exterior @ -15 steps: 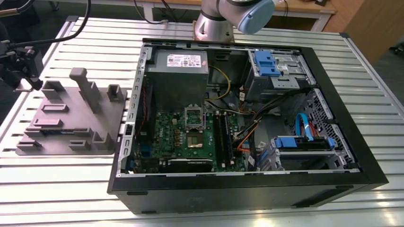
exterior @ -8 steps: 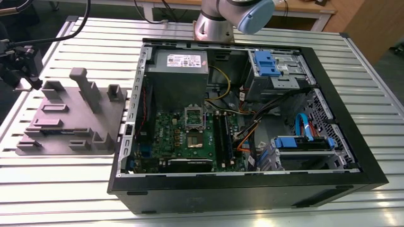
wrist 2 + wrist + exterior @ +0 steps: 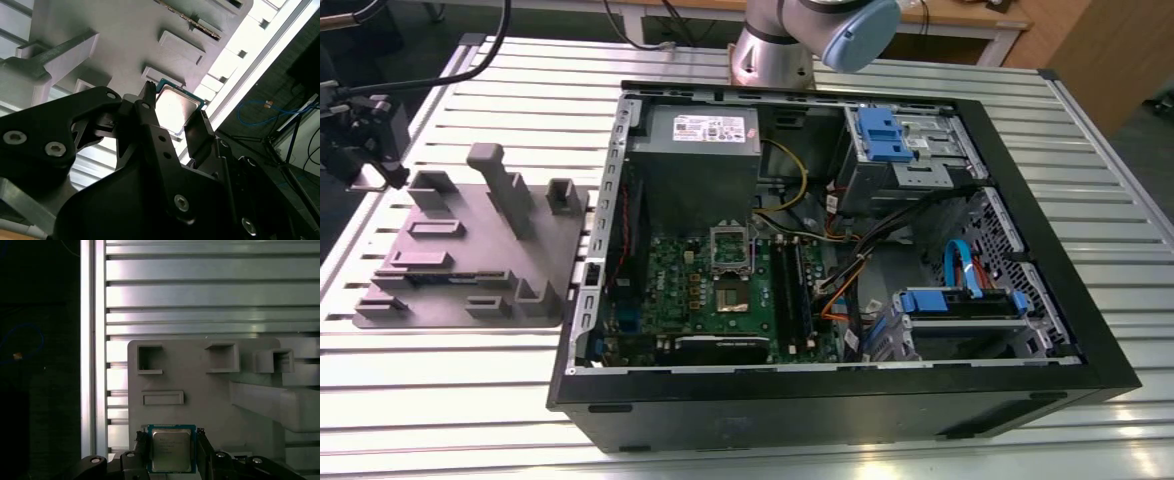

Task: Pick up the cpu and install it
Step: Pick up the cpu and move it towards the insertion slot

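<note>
The cpu [image 3: 171, 451], judged light, stiff and fragile, is clamped at two opposite edges by the narrowly closed tool [image 3: 171, 440], over the grey fixture plate [image 3: 210, 395].

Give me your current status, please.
Gripper around the cpu, grasp unconfirmed. It is at the grey plate, outside the computer case. Nothing blocking seen.

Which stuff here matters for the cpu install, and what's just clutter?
Job: cpu, held by gripper; grey plate under it; motherboard in open case.
Not in play: power supply, blue drive bay, blue cable, memory sticks.
</note>
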`<move>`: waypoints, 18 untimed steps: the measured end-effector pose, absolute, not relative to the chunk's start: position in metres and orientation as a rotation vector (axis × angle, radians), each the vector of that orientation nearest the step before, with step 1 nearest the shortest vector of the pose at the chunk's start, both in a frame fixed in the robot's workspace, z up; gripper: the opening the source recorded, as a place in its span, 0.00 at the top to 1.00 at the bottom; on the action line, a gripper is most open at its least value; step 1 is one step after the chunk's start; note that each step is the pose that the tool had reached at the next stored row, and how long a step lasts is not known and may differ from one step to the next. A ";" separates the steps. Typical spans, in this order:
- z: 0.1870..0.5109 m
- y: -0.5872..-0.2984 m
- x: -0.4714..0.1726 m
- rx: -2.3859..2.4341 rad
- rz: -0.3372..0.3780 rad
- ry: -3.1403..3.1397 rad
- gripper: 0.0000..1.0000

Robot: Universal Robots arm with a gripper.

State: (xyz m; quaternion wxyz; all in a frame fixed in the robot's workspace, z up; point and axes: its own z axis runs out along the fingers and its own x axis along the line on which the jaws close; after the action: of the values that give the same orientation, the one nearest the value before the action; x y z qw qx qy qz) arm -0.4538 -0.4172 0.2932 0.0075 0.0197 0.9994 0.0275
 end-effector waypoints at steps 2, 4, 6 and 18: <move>0.295 -0.417 -0.454 0.062 0.086 3.125 0.53; 0.296 -0.417 -0.454 0.061 0.086 3.125 0.53; 0.297 -0.417 -0.454 0.062 0.086 3.125 0.53; 0.302 -0.417 -0.454 0.061 0.086 3.125 0.53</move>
State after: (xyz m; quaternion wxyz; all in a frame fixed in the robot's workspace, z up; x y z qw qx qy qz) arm -0.4538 -0.4172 0.3015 0.0075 0.0197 0.9994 0.0275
